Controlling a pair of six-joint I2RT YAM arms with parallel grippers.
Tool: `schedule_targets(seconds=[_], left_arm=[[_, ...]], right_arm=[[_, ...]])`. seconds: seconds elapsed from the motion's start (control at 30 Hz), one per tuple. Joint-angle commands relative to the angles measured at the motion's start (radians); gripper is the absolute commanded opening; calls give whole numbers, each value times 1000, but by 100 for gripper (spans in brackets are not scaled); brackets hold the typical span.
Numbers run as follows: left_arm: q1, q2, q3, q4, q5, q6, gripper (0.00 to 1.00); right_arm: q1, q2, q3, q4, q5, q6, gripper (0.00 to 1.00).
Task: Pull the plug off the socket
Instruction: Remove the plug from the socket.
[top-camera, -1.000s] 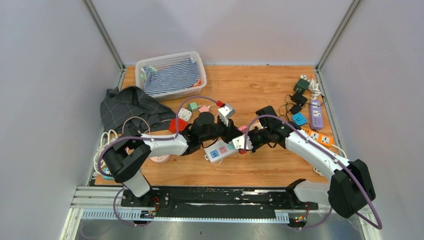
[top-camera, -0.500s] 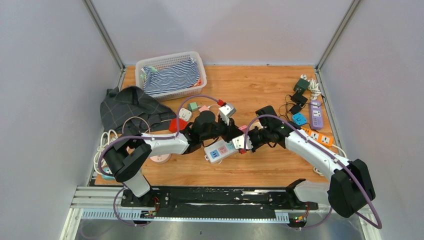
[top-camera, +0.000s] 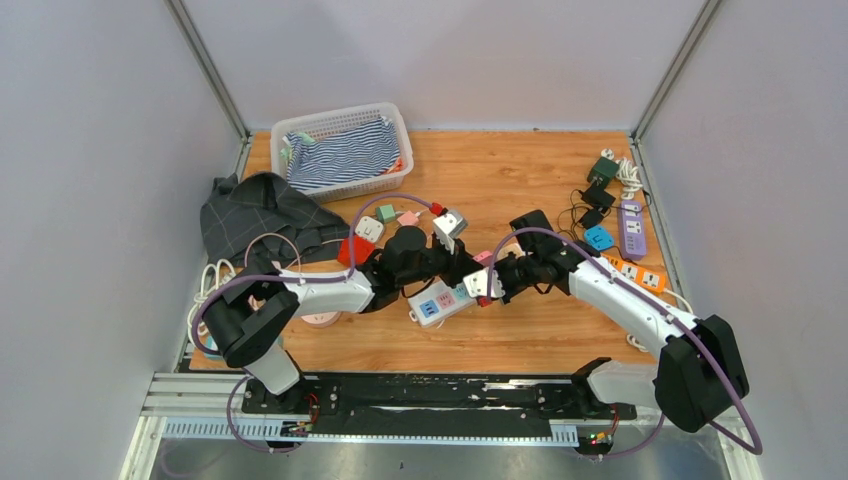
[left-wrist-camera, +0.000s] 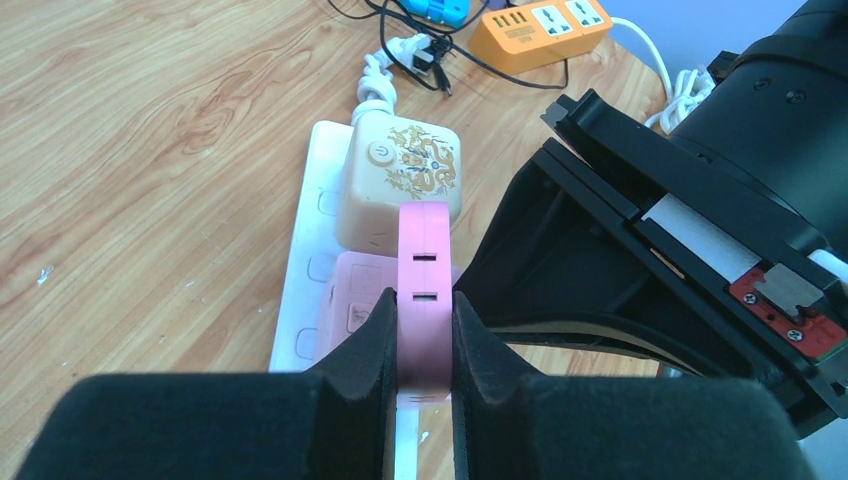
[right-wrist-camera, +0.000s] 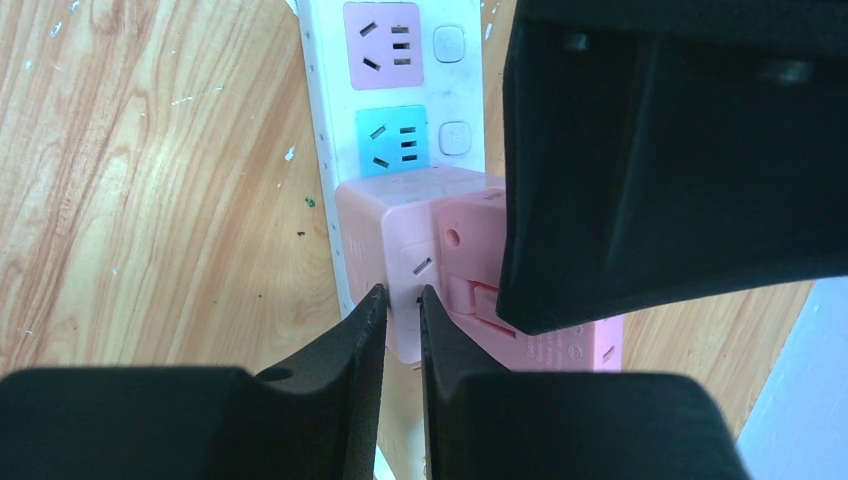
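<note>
My left gripper (left-wrist-camera: 424, 300) is shut on a flat pink plug (left-wrist-camera: 424, 250), held edge-up over the white socket strip (left-wrist-camera: 308, 240). The plug stands right beside a pink cube adapter (left-wrist-camera: 345, 305) seated on the strip; I cannot tell whether the two are still joined. A cream adapter (left-wrist-camera: 402, 185) sits just beyond. My right gripper (right-wrist-camera: 400, 300) is shut, its tips down at the corner of the pink cube adapter (right-wrist-camera: 385, 230), with the plug (right-wrist-camera: 465, 265) partly hidden under the left fingers (right-wrist-camera: 680, 150). From above, both grippers meet at the right end of the strip (top-camera: 440, 302).
A white basket (top-camera: 392, 118) with striped cloth stands at the back left, a dark checked cloth (top-camera: 260, 215) beside it. A red cube (top-camera: 352, 250) lies near the left arm. An orange strip (top-camera: 640, 275), a purple strip (top-camera: 631, 228) and several chargers (top-camera: 600, 180) lie along the right edge.
</note>
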Motion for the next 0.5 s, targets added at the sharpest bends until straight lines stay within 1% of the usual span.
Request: schedule_targets(seconds=[0.0,0.23,0.33,0.47], left_arm=[[-22,3,-2,-28,56,-20,0],[-24,79,96,-28,137,-42,0],[-24,73,77,-28,115,-39,0],[-24,24,9,-28,58,-24,0]], right_arm=[[21,77,-60,-120,63,20,18],[21,80,-57,-123,66,20,18],[21,79,-57,-125,66,20,18],[21,78,-56,-126,66,20,18]])
